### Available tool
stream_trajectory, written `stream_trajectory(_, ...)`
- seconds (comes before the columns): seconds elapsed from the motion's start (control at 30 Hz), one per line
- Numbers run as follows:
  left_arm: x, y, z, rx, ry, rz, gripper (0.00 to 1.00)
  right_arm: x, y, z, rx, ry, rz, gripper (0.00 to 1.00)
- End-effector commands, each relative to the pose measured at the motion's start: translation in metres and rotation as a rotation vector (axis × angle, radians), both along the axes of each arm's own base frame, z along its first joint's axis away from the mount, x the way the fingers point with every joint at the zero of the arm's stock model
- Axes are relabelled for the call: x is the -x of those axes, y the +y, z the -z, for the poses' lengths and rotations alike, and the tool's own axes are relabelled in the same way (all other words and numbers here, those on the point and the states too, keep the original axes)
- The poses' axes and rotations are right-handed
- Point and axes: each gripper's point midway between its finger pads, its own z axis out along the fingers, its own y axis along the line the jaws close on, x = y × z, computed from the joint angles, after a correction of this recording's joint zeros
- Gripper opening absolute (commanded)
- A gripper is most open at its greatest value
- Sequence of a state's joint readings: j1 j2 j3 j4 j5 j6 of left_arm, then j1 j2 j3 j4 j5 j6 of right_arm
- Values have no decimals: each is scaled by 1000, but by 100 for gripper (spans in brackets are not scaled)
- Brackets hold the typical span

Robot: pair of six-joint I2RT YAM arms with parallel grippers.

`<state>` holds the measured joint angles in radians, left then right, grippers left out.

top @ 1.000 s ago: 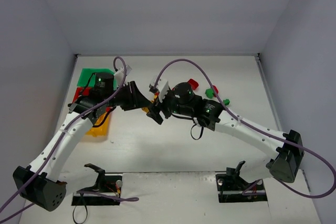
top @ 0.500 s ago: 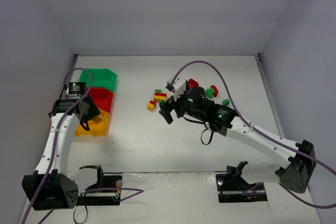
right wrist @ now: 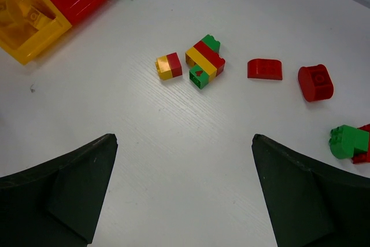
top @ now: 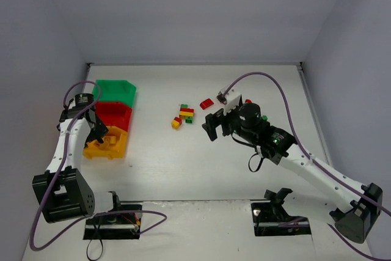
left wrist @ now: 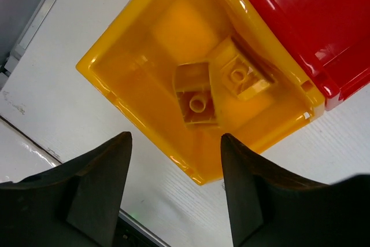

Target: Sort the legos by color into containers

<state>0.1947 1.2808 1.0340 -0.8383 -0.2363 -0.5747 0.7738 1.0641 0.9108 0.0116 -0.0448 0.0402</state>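
L gripper (left wrist: 174,146) jaws apart, empty, over yellow bin (left wrist: 139,50) w/ 2 yellow bricks (left wrist: 199,99) inside; R gripper (right wrist: 184,143) wide apart, empty, above desk (right wrist: 144,120) near mixed legos (right wrist: 203,59).

Left gripper (left wrist: 174,143) gap: fingers apart, free between them, over the yellow bin (left wrist: 110,82).
Yellow bin floor: two yellow bricks (left wrist: 196,99) side by side at centre; bare floor from 6 to 10 o'clock in the wrist view.
Bin row: red bin (left wrist: 300,21) touches the yellow at 2 o'clock, green bin (top: 116,90) beyond; no passage between.
Left wall (top: 36,90): near the row's 9 o'clock.
Right gripper (right wrist: 184,140) gap: wide, over bare table (right wrist: 173,160).
Its 12 o'clock: yellow-red pair (right wrist: 169,66) and striped stack (right wrist: 205,59), a narrow slot between.
1 to 2 o'clock: red curved brick (right wrist: 265,69), red round brick (right wrist: 315,82), apart.
3 o'clock: green brick (right wrist: 348,141).
Bins to bricks: broad bare table.
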Motion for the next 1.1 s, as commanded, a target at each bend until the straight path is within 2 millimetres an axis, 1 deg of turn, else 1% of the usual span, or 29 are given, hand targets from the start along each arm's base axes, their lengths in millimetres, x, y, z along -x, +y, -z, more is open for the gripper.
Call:
stream_trajectory(0.0,-22,13,-31,-55,-104,-21,58,-5,-12,-23,-60,-53,59,99)
stream_trajectory(0.03,-29,9,-35,-34,-136,-6,58,-4,-15,-26,-68,-59,67,99)
stream_trajectory(0.07,-34,6,-38,-19,-159,5,59,-5,-20,-22,-63,-52,94,99)
stream_trajectory(0.1,-44,4,-46,-8,-201,19,59,-7,-25,-21,-62,-53,112,100)
stream_trajectory(0.13,-50,-2,-50,13,-224,47,59,-7,-28,-22,-70,-55,118,99)
stream_trajectory(0.2,-70,-27,-60,69,-281,151,59,-8,-36,-19,-75,-43,158,100)
stream_trajectory(0.23,-81,-38,-73,68,-317,206,59,-8,-39,-20,-83,-45,173,99)
stream_trajectory(0.27,-90,-53,-79,76,-342,268,59,-8,-42,-17,-89,-34,187,100)
stream_trajectory(0.3,-101,-82,-77,92,-351,355,59,-10,-47,-17,-90,-35,213,99)
stream_trajectory(0.33,-115,-101,-98,77,-404,446,59,-9,-50,-17,-94,-34,221,99)
stream_trajectory(0.4,-134,-141,-110,130,-461,586,59,-9,-53,-15,-93,-27,234,99)
stream_trajectory(0.43,-142,-167,-101,143,-433,675,60,-8,-54,-18,-103,-30,240,99)
stream_trajectory(0.47,-154,-184,-116,141,-469,737,59,-7,-56,-15,-97,-19,243,99)
stream_trajectory(0.5,-160,-198,-119,135,-474,790,59,-5,-57,-14,-100,-7,249,99)
stream_trajectory(0.53,-166,-224,-105,111,-428,899,59,-4,-59,-15,-106,-9,256,99)
stream_trajectory(0.57,-176,-239,-118,87,-456,956,59,-3,-61,-14,-108,-2,262,99)
stream_trajectory(0.6,-185,-252,-103,73,-422,999,59,-2,-62,-13,-114,1,267,99)
stream_trajectory(0.63,-190,-264,-101,53,-418,1060,59,-1,-62,-12,-122,11,269,98)
stream_trajectory(0.67,-199,-297,-110,65,-452,1157,59,1,-61,-9,-124,32,271,98)
stream_trajectory(0.7,-202,-302,-94,86,-421,1170,59,1,-61,-8,-124,32,271,98)
stream_trajectory(0.73,-206,-311,-91,86,-420,1213,59,3,-61,-7,-131,43,269,98)
stream_trajectory(0.77,-208,-326,-88,100,-420,1254,59,3,-61,-6,-132,50,270,98)
stream_trajectory(0.8,-217,-339,-83,109,-420,1282,59,4,-61,-7,-139,53,274,98)
stream_trajectory(0.87,-220,-363,-77,124,-423,1358,59,6,-61,-5,-152,67,275,98)
stream_trajectory(0.9,-228,-374,-71,118,-423,1386,59,7,-60,-6,-159,69,273,98)
stream_trajectory(0.97,-230,-392,-64,130,-425,1426,59,9,-60,-5,-161,81,268,98)
stream_trajectory(1.0,-234,-406,-60,141,-433,1449,59,9,-60,-5,-163,85,266,98)
stream_trajectory(1.07,-235,-422,-55,167,-441,1486,59,11,-58,-4,-163,98,258,98)
